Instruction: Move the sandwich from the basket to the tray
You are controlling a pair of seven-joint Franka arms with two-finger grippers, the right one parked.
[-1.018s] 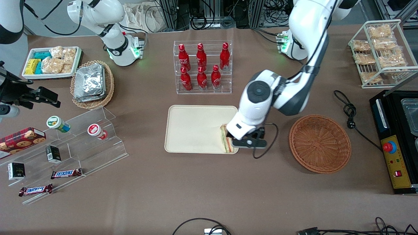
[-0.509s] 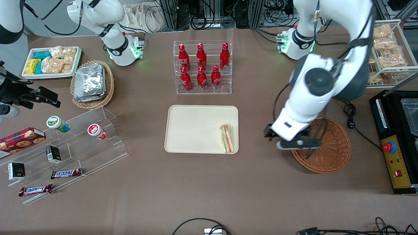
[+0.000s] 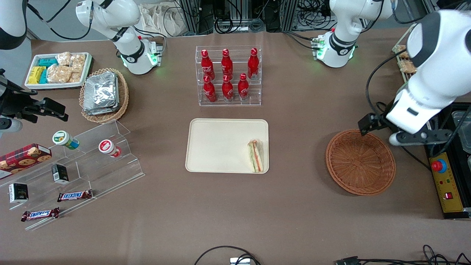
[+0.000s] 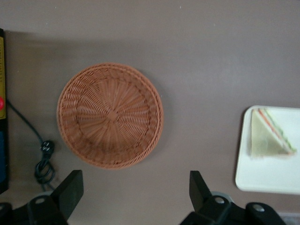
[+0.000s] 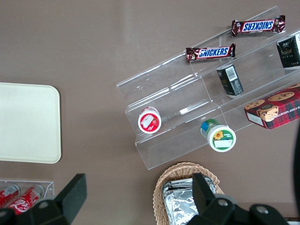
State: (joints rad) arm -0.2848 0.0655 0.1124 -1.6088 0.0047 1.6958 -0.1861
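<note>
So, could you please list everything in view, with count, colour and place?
sandwich: one, pale with orange and green layers, on the tray's edge nearest the basket
tray: one, cream, mid-table
basket: one, reddish-brown, empty, toward the working arm's end
bottles: six, red, in a clear rack farther from the front camera than the tray
foil packets: silver stack, in a tan basket toward the parked arm's end
Snickers bars: two, brown, by the clear stepped stand
gripper: one, black, jaws open, raised above the table beside the basket
</note>
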